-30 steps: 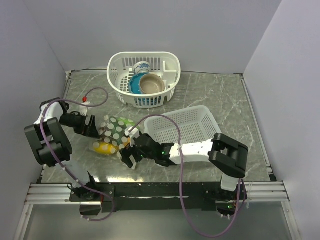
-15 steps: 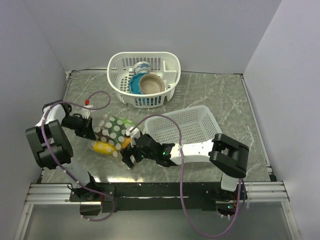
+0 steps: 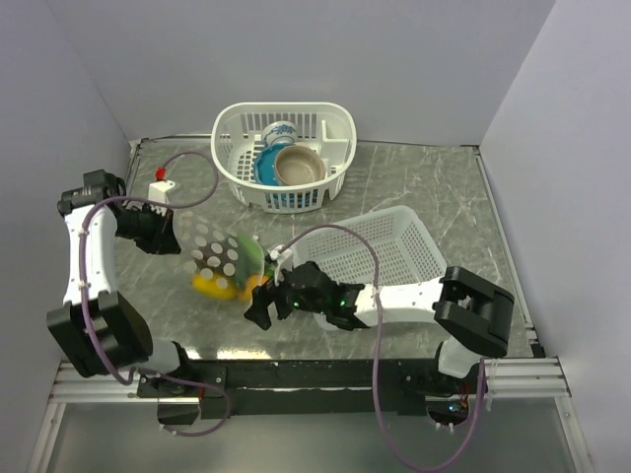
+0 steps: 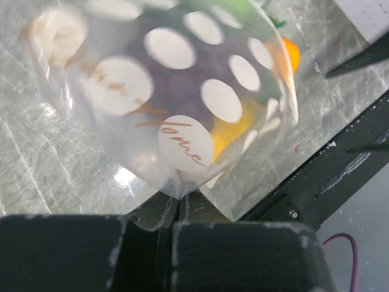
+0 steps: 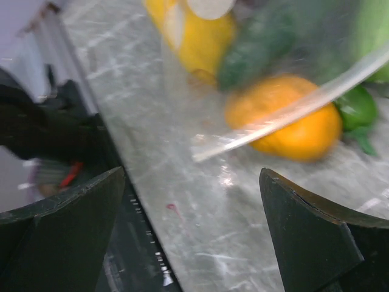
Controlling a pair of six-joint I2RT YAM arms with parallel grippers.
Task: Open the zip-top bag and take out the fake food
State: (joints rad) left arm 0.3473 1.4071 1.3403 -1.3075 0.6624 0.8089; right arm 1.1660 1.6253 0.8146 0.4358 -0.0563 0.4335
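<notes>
The zip-top bag (image 3: 222,258), clear with pale round dots, hangs tilted at the left of the table. My left gripper (image 3: 170,235) is shut on its left edge, and the plastic bunches between the jaws (image 4: 179,198). The fake food fills the bag (image 4: 182,91): a yellow fruit (image 3: 208,286), an orange fruit (image 5: 292,121), green pieces (image 5: 261,42) and something dark purple (image 4: 182,85). My right gripper (image 3: 261,307) stands open just below the bag's lower right end. Nothing lies between its fingers (image 5: 316,237). The whitish zip strip (image 5: 292,108) runs just beyond them.
A round white basket (image 3: 237,177) at the back holds a blue bowl (image 3: 266,168) and a brown bowl (image 3: 299,166). A rectangular white mesh basket (image 3: 380,251) sits tilted right of the bag, above my right arm. The table's black front rail (image 3: 296,374) lies close in front of the right gripper.
My left gripper has shut on the bag's edge and pulled up and left, lifting that end. The right gripper, still open, has risen slightly at the bag's right end.
</notes>
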